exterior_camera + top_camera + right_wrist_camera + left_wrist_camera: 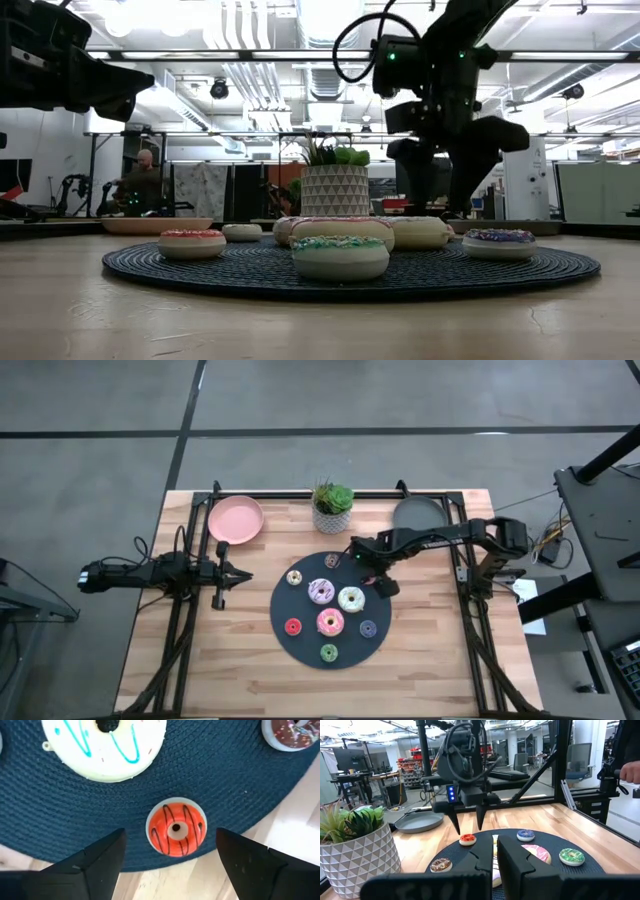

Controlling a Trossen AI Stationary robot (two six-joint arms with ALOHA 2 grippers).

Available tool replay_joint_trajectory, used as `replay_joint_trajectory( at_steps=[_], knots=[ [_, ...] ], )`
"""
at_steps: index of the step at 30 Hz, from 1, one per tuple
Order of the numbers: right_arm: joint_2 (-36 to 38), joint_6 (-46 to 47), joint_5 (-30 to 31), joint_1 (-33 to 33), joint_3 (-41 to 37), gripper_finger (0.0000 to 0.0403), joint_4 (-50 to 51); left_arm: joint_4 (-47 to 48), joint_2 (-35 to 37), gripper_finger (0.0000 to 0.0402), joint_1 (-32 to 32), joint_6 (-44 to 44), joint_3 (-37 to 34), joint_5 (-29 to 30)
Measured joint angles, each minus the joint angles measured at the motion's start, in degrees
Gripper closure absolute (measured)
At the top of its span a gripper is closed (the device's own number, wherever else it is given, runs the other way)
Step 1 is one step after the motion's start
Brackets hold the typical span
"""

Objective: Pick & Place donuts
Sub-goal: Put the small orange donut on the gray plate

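Note:
Several small toy donuts lie flat on a dark round mat [300,650]: purple-white [321,591], white [351,599], pink [330,622], red [293,627], green [329,653] and blue [367,628]. An orange-red donut with dark stripes [176,831] lies near the mat's right edge. My right gripper [170,851] hangs over it, pointing down and open, one finger on each side and clear of it; the left wrist view shows this gripper [467,822] above the donut [467,839]. My left gripper [222,573] waits shut at the table's left, level.
A pink plate [236,520] and a grey plate [418,513] stand at the far edge with a potted plant [332,508] between them. A brown donut [332,560] and a cream one [294,577] lie on the mat's far side. Bare wood surrounds the mat.

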State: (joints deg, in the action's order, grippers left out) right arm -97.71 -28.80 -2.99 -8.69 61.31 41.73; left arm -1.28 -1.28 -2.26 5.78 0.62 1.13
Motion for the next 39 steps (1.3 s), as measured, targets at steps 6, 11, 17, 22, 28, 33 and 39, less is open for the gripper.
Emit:
replay_joint_trajectory(
  at_steps=[6,11,17,22,28,33,39],
  knots=[
    [-1.8,-0.1,0.0,0.0,-0.1,0.0110,-1.5,0.0,0.0,0.0402,0.0,0.0,0.0,0.0],
    [-2.9,-0.1,0.1,-0.2,-0.4,0.0107,-2.0,0.0,0.0,0.0402,0.0,0.0,0.0,0.0],
    [-3.9,0.1,0.1,-0.4,-0.5,0.0104,-2.4,0.0,0.0,0.0402,0.0,0.0,0.0,0.0],
    [-4.7,0.1,0.1,-0.5,-0.5,0.0110,-2.8,0.0,0.0,0.0402,0.0,0.0,0.0,0.0],
    [-4.9,0.3,0.1,-0.5,-0.8,0.0121,-3.4,0.0,0.0,0.0402,0.0,0.0,0.0,0.0],
    [-4.9,0.3,0.1,-0.5,-0.8,0.0134,-3.4,0.0,0.0,0.0402,0.0,0.0,0.0,0.0],
    [-4.9,0.3,0.1,-0.5,-0.9,0.0158,-3.4,0.0,0.0,0.0402,0.0,0.0,0.0,0.0]
  ],
)
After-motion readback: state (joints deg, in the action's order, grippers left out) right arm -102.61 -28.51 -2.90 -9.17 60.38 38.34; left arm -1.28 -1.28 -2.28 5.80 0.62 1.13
